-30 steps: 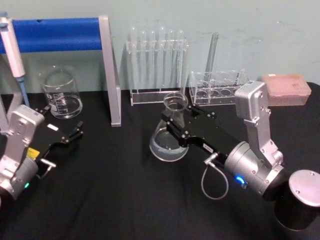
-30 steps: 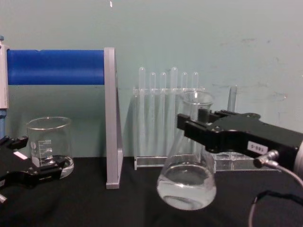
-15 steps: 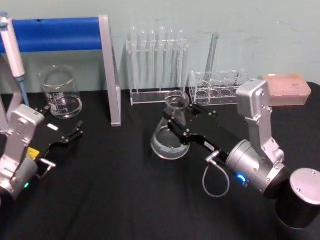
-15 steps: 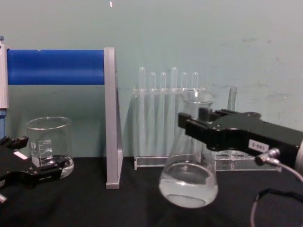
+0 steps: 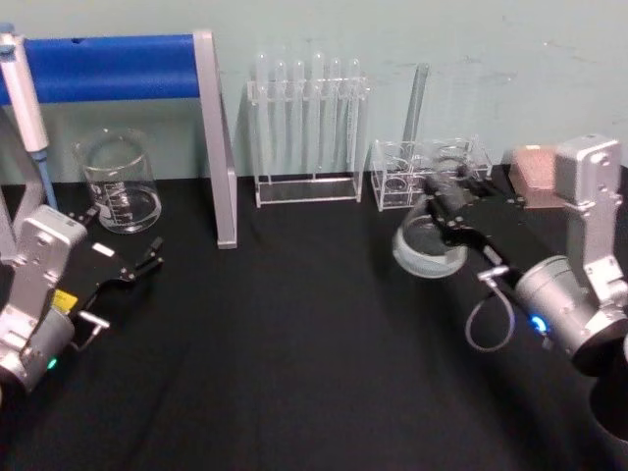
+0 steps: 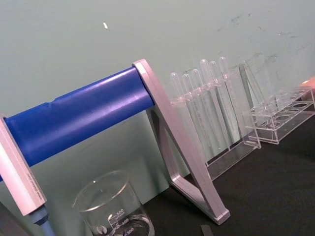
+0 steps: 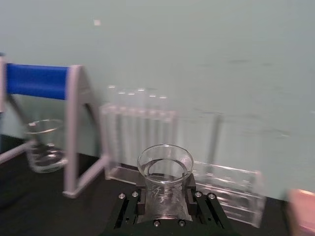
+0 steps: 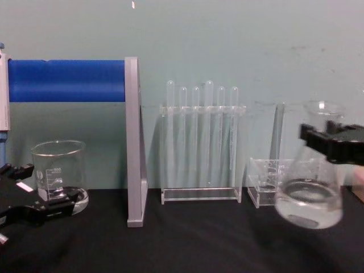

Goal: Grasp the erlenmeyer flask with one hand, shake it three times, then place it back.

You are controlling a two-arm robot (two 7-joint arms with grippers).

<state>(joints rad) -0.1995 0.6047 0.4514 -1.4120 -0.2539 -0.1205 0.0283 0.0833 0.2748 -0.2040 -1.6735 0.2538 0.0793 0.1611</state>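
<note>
The erlenmeyer flask (image 5: 428,243) is clear glass with a little liquid in its wide base. It hangs slightly tilted at the right, just in front of the low clear rack (image 5: 428,170). My right gripper (image 5: 444,203), the hand, is shut on its neck. From the chest, the flask (image 8: 310,196) shows at the right edge with the black jaws (image 8: 331,141) across the neck below the rim. In the right wrist view the flask's rim (image 7: 165,164) sits between the jaw blocks. My left gripper (image 5: 126,269) rests open at the left, near the beaker (image 5: 120,183).
A stand with a blue bar (image 5: 110,66) and grey leg (image 5: 218,147) rises at the back left, with a pipette (image 5: 22,93) on it. A test tube rack (image 5: 306,123) stands at the back centre. A pink box (image 5: 535,165) lies behind the right arm.
My right gripper has swung the flask well to the right, from the table's centre to in front of the low rack. The left arm has stayed still.
</note>
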